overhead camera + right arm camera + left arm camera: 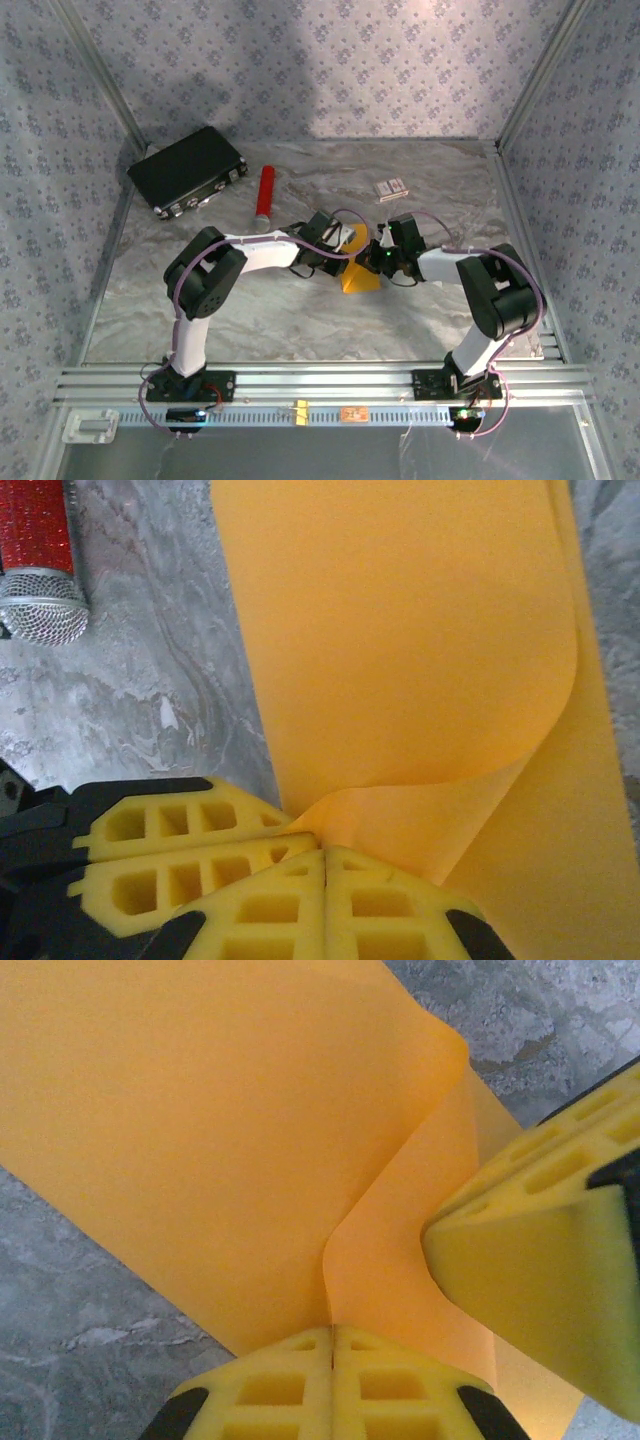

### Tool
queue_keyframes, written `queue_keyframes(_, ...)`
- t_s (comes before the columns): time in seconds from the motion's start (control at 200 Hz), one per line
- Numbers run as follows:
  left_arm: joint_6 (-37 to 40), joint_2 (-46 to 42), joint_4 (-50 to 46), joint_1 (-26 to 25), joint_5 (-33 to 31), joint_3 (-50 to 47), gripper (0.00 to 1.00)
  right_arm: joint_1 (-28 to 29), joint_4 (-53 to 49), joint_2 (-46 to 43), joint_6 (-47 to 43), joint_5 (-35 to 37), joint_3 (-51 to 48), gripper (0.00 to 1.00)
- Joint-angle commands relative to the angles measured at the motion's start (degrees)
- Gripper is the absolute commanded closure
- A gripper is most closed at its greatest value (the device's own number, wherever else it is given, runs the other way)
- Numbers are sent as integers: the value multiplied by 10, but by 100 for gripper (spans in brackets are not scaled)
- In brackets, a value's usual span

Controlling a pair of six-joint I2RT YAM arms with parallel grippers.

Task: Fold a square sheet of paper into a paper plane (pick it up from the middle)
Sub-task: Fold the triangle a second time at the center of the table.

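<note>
Top view: square sheet of paper (358, 279) at the middle of the bench (250, 320), between left fingers (343, 243) and right fingers (378, 258).
Left wrist: left fingers (333, 1345) pinched tight on the paper's curled edge, right fingers (540, 1290) just beside.
Right wrist: right fingers (325, 870) clamped tight on the paper.

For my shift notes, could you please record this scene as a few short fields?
paper: square sheet of paper, orange-yellow, curled near the grip
left end effector: shut on the paper's edge
right end effector: shut on the paper, right beside the left one
surface: marbled table
elsewhere: red microphone, black case, small white-and-red box
</note>
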Motion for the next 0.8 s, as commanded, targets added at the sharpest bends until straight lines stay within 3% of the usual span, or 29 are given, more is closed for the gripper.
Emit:
queue_keyframes(0.0,10,32,-39,0,8,-5,94,-3,-4,17,6,21,-7,97)
queue_keyframes(0.33,11,35,-44,0,8,-4,94,-10,8,19,17,28,-39,97)
queue_keyframes(0.585,12,38,-47,0,9,-2,94,-18,-1,-5,11,-10,9,97)
queue_keyframes(0.795,11,38,-47,-1,9,-2,94,-26,-20,17,16,17,12,97)
